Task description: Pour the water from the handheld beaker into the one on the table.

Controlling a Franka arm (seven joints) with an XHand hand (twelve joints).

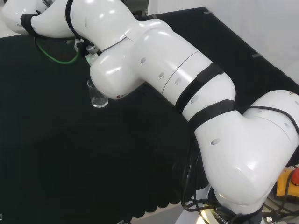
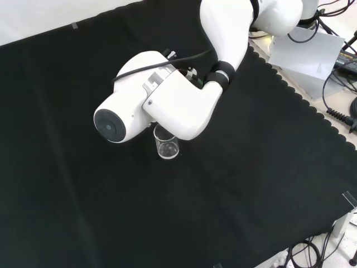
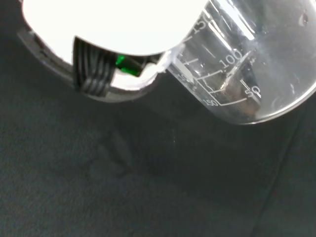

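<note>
In the wrist view a clear beaker (image 3: 256, 64) with printed measuring marks sits close against the white hand (image 3: 98, 29) (whether the fingers curl around it cannot be told). Farther off, in the front view, a second clear beaker (image 2: 166, 143) stands upright on the black tabletop (image 2: 67, 212), just beneath the arm's white link (image 2: 162, 103).

Clear beaker (image 3: 256, 64) with white graduation marks 150, 100, 50
</note>
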